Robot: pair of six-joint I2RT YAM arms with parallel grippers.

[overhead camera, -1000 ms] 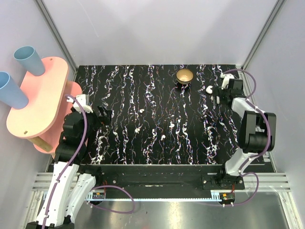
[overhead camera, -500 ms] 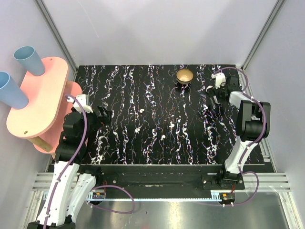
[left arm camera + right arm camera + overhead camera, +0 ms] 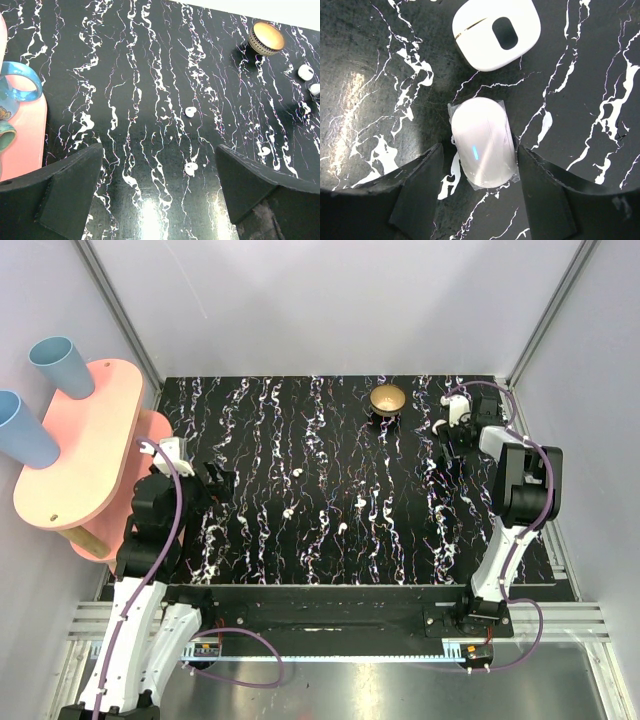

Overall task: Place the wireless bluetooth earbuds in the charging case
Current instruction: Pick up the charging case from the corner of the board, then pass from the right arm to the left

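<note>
The left arm (image 3: pixel 150 525) sits folded close to its base on the left side. Its elbow is raised and its wrist is aimed inward and slightly forward. The left gripper (image 3: pixel 159 150) hangs in the air, tilted forward, with its 2 fingers (image 3: pixel 70 190) spread as wide as they go. The right arm (image 3: pixel 525 490) reaches far forward along the right side, and its forearm bends inward at the end. The right gripper (image 3: pixel 479 150) points down at a slant and is held low, with its 2 jaws parallel and partly spread.
</note>
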